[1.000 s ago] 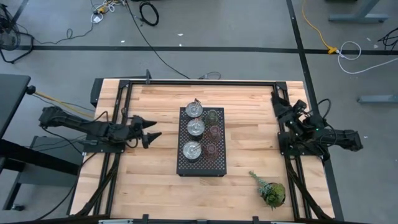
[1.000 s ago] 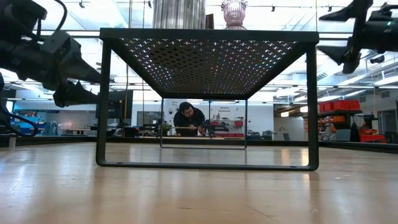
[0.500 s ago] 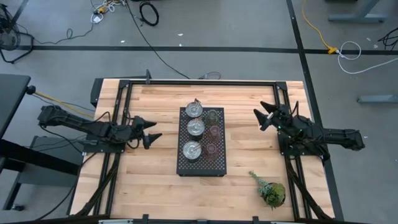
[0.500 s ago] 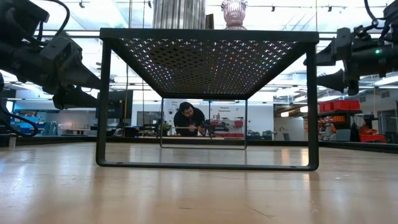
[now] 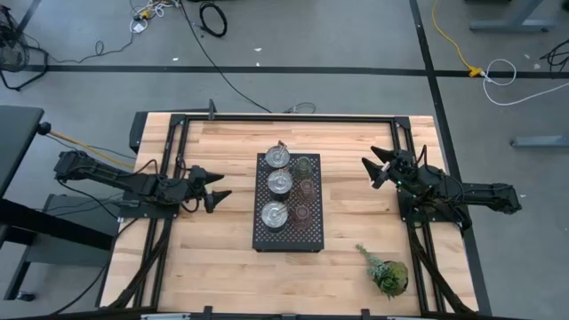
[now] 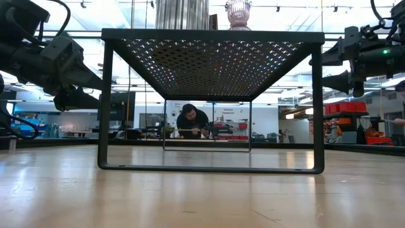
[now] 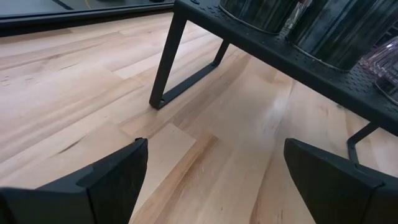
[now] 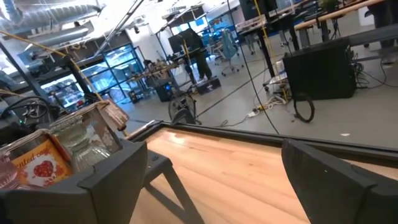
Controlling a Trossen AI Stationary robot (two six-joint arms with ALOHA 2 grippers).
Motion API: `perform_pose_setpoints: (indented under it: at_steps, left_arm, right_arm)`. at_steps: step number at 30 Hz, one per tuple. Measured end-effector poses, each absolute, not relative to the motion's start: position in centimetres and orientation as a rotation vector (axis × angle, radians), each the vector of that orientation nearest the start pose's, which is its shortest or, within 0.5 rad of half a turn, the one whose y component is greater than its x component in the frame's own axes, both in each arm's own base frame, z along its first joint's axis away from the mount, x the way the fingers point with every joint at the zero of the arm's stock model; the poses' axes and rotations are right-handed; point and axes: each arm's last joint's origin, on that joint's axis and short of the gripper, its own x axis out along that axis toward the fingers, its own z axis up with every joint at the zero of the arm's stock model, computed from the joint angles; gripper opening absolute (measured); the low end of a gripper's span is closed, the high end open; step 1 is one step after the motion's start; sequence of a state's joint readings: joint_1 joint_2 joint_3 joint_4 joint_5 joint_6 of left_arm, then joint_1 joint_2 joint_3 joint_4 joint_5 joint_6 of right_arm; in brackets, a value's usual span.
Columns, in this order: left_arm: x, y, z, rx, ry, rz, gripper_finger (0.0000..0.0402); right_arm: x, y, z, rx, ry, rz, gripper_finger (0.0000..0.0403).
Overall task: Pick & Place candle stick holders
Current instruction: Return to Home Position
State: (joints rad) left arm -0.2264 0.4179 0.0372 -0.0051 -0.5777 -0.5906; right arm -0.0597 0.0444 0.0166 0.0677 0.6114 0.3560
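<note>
Six small candle stick holders stand on the raised black perforated tray in the middle of the table. Three silvery metal ones form the left column. A pale green glass one and two pinkish ones form the right column. My left gripper hovers open to the left of the tray, pointing at it and slightly down; its wrist view shows the tray's leg and the silvery holders ahead. My right gripper hovers open and level to the right of the tray, pointing toward it.
A leafy green plant sprig lies near the table's front right corner. Black frame rails run along the far, left and right sides. The tray stands on thin legs with open space beneath. A person sits far behind the table.
My right gripper has swung from beside its base at the far right toward the tray, sinking a good way, tipping to level and rolling. It has kept still for the last half second and stayed open.
</note>
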Motion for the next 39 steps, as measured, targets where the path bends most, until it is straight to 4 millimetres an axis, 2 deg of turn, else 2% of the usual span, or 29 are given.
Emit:
perform_pose_setpoints:
  at_steps: [21, 30, 34, 39]
  left_arm:
    - [11.4, -1.0, 14.1, -0.428, 0.238, 0.437, 0.0378]
    - [9.8, -0.7, 17.2, -0.584, -0.094, 0.324, 0.0378]
    - [9.2, -0.5, 18.0, -0.622, -0.186, 0.304, 0.0378]
    - [9.2, -0.6, 18.4, -0.637, -0.221, 0.288, 0.0378]
  right_arm:
    - [9.3, -2.2, 17.2, 0.355, -0.159, -0.657, 0.0369]
    - [9.3, -2.2, 17.2, 0.356, -0.16, -0.652, 0.0369]
    - [9.3, -2.2, 17.2, 0.356, -0.161, -0.648, 0.0369]
    - [9.3, -2.2, 17.2, 0.356, -0.161, -0.648, 0.0369]
